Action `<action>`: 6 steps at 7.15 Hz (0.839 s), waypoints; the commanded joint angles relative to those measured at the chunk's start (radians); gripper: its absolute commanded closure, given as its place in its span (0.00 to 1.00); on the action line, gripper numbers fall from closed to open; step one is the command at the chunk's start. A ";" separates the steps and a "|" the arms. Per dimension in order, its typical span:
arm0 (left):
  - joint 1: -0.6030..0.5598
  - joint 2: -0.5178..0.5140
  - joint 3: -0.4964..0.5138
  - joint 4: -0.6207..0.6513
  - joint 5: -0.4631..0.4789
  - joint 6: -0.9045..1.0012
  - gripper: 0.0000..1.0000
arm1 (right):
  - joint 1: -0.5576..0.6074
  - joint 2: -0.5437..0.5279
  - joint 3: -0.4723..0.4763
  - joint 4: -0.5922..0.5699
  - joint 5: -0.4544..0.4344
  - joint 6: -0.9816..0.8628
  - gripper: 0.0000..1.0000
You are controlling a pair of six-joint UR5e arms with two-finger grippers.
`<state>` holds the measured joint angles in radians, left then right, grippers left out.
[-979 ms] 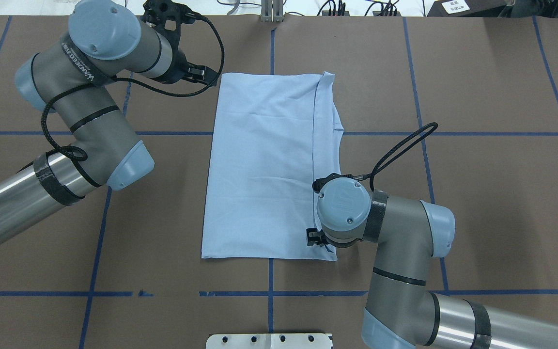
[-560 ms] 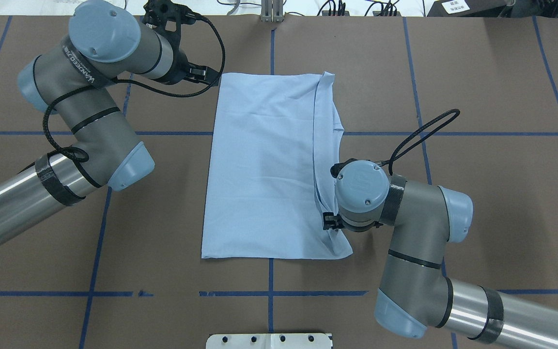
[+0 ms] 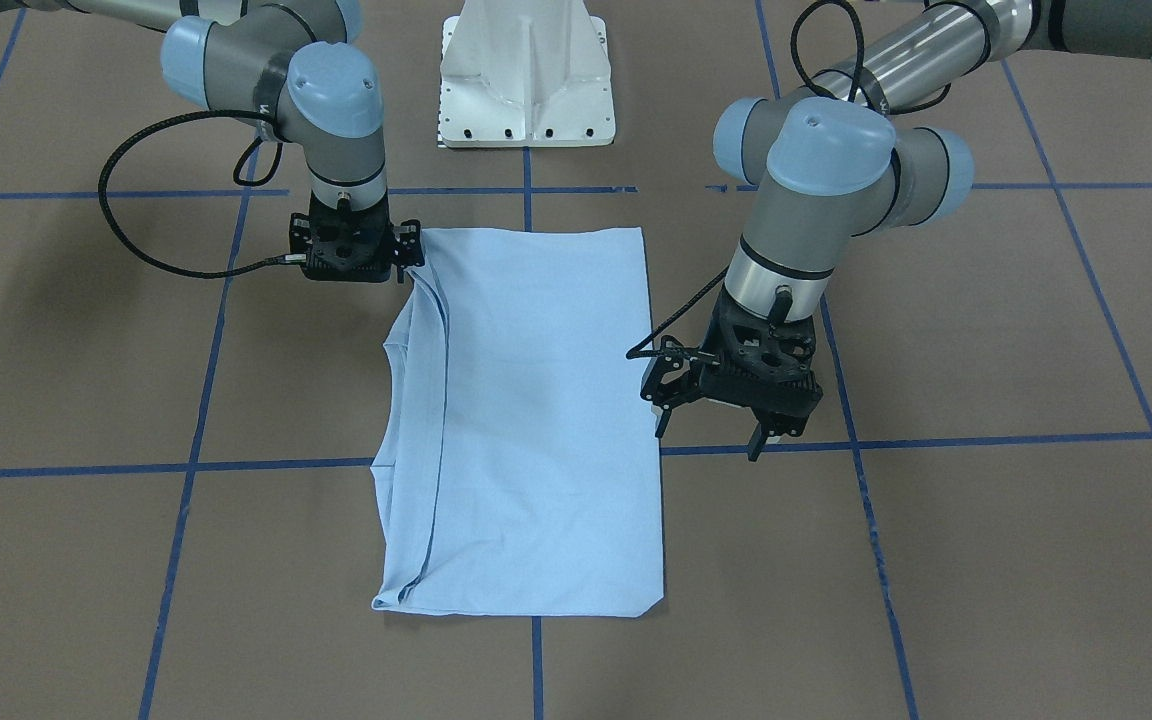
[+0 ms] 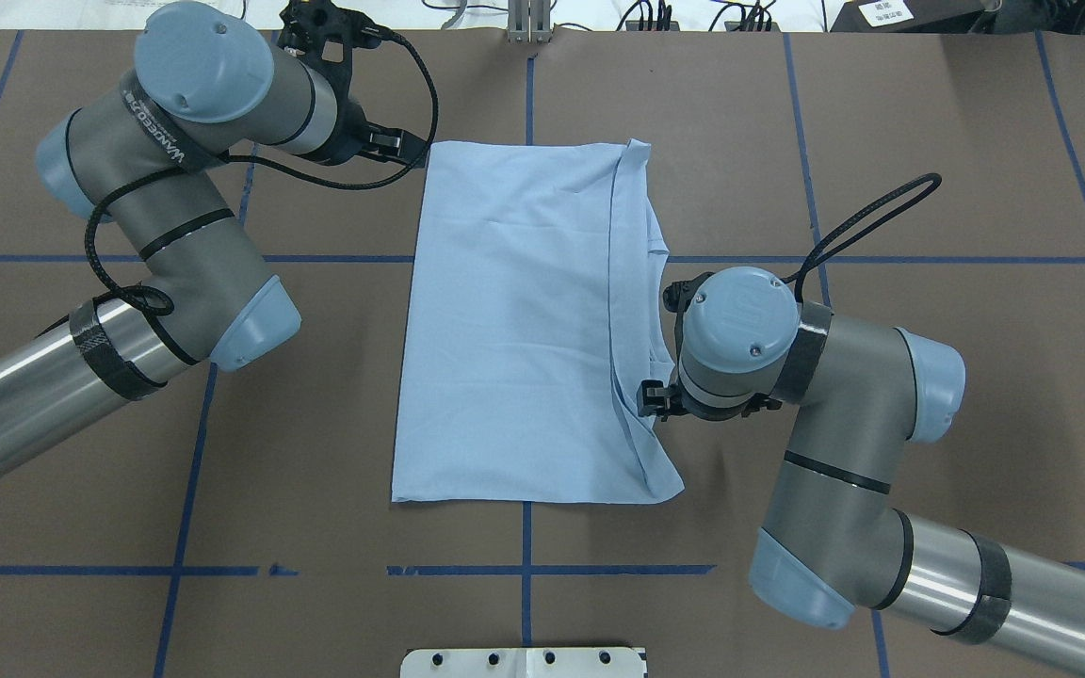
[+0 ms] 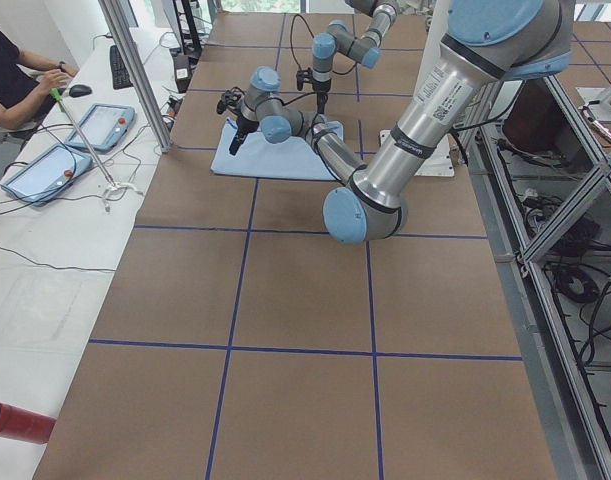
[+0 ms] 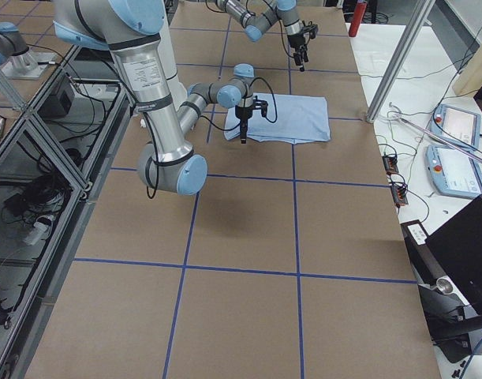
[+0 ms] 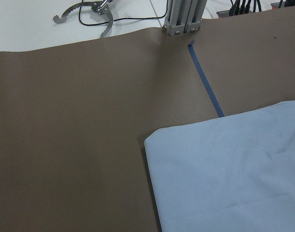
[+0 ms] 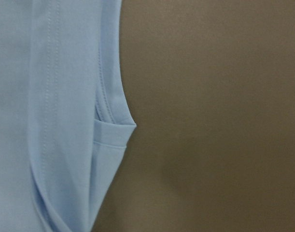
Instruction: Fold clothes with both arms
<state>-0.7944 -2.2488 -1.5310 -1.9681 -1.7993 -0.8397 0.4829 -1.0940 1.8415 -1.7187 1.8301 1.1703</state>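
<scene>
Light blue T-shirt (image 4: 505, 320) is lying flat around the middle of the tabletop (image 4: 929, 141). It's folded into a tall rectangle, long sides running from the robot's edge out toward the far edge. Along its right side a narrow flap is folded over with a seam line down it, and a bit of sleeve (image 8: 113, 130) pokes out past that edge, which the right wrist view shows up close.

Left claw (image 3: 708, 435) has its fingers spread apart with nothing in them. It hangs over bare tabletop just beside the shirt's left edge, and the left wrist view looks down on a shirt corner with brown tabletop around it.

Right claw (image 4: 651, 400) points down over the shirt's right edge, by the folded flap and toward the robot's end of it. The wrist blocks the fingers, which are spread apart, so honestly I can't tell whether they're touching the fabric.

Blue tape lines (image 4: 316, 258) grid the tabletop, and the white base (image 3: 526, 80) sits at the robot's edge.
</scene>
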 commanded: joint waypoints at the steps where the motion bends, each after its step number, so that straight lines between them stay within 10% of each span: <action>1: 0.001 0.000 0.000 0.000 0.000 0.001 0.00 | 0.016 0.122 -0.106 0.004 0.015 -0.011 0.00; 6: 0.001 0.005 0.003 -0.006 0.000 0.001 0.00 | -0.016 0.161 -0.225 0.001 0.027 -0.011 0.00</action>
<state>-0.7944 -2.2443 -1.5281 -1.9724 -1.7994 -0.8385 0.4771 -0.9219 1.6232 -1.7164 1.8509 1.1585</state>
